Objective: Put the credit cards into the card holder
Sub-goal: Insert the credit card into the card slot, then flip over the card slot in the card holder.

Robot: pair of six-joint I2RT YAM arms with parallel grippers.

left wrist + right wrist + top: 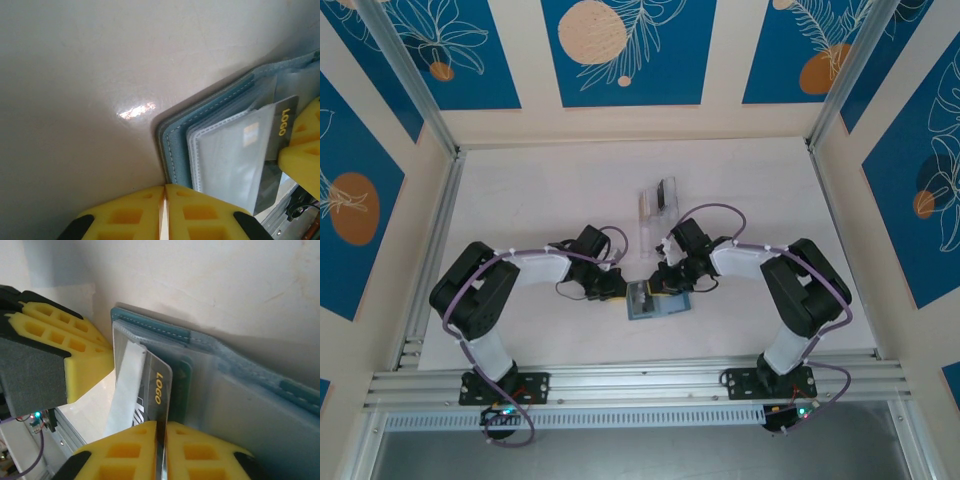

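The slate-teal card holder lies open on the table between both arms, its clear pockets facing up. My right gripper is shut on a dark grey credit card with a gold "LOGO", held on edge with its far end among the pocket leaves. A green card sits inside a pocket just behind it. My left gripper is shut on the holder's left edge, near its far-left corner. The grey card sticks out of the pockets in the left wrist view.
A clear acrylic slotted rack with a dark card in it stands behind the holder, mid-table. The aluminium rail runs along the near edge. Bare white table lies to the left and far side.
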